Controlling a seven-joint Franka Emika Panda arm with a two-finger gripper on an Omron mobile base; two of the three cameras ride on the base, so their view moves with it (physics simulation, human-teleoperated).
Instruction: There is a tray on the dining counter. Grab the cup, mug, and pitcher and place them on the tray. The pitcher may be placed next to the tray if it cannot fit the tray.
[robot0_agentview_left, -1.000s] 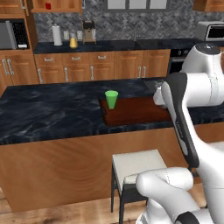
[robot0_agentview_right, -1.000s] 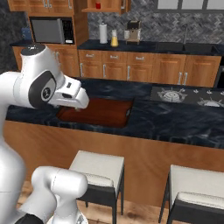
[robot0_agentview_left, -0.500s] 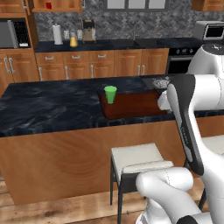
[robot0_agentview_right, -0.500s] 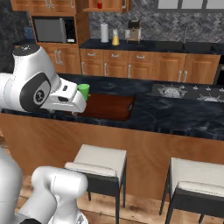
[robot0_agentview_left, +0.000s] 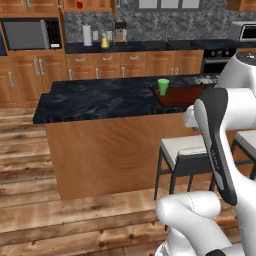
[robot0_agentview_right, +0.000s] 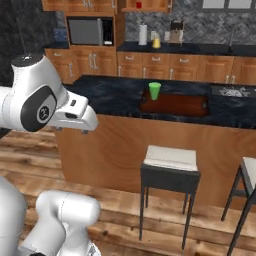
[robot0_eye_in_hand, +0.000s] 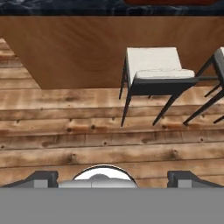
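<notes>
Pointing down at the plank floor before a stool (robot0_eye_in_hand: 153, 70), the gripper (robot0_eye_in_hand: 112, 178) is seen with jaws spread wide and nothing between them. The green cup (robot0_agentview_right: 155, 90) already stands on the tray (robot0_agentview_right: 175, 106) — the pitcher (robot0_agentview_right: 156, 42) lies well beyond, on the back counter (robot0_agentview_right: 200, 48), beside a paper-towel roll (robot0_agentview_right: 143, 34).

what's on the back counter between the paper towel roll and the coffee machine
The pitcher, yellow-orange in its lower body, stands between the paper towel roll and the coffee machine, seen in the right base view.
</notes>
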